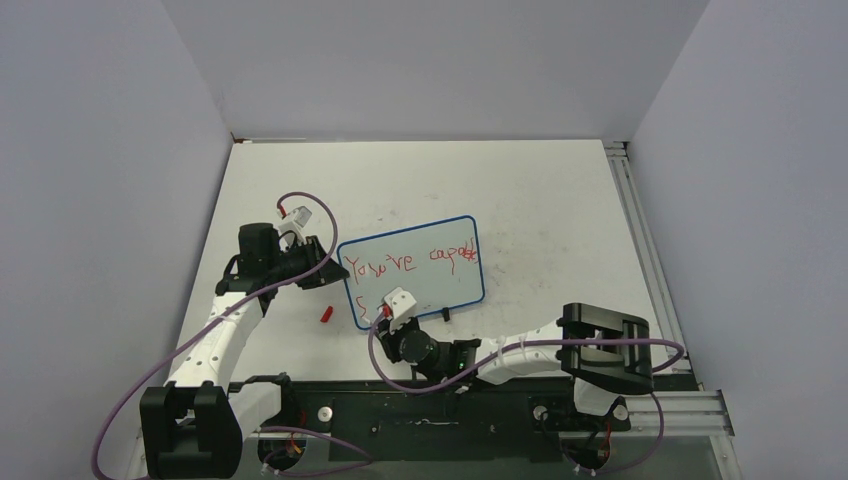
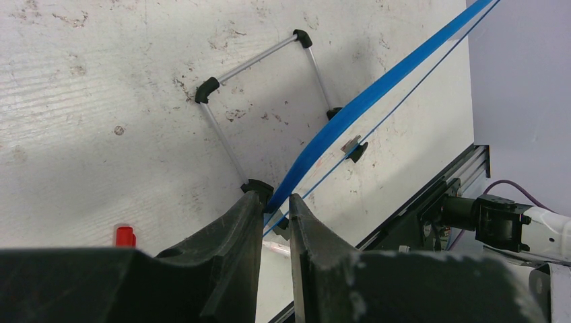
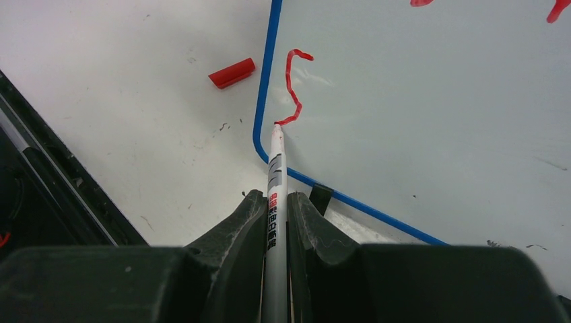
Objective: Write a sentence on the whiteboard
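Scuffed surface point(image 1: 560, 200), grey walls point(image 1: 430, 60), my right claw point(image 3: 276, 197) clamped on marker point(image 3: 275, 171) (wrist view alone shows tip on whiteboard point(image 3: 438, 101)), left claw point(image 2: 275, 200) seemingly pinching its edge.

The whole tabletop point(image 1: 560, 200) is viewed from high above and behind the arm bases point(image 1: 190, 430), facing its far edge. The left wrist view is taken low and close past the left gripper point(image 2: 275, 196), along the whiteboard point(image 2: 377, 94) frame toward the right arm point(image 2: 498, 219). The right wrist view is aimed down the marker point(image 3: 275, 175), very near the whiteboard's near left corner. The whiteboard and the red cap point(image 1: 327, 314) are shared by all three views.
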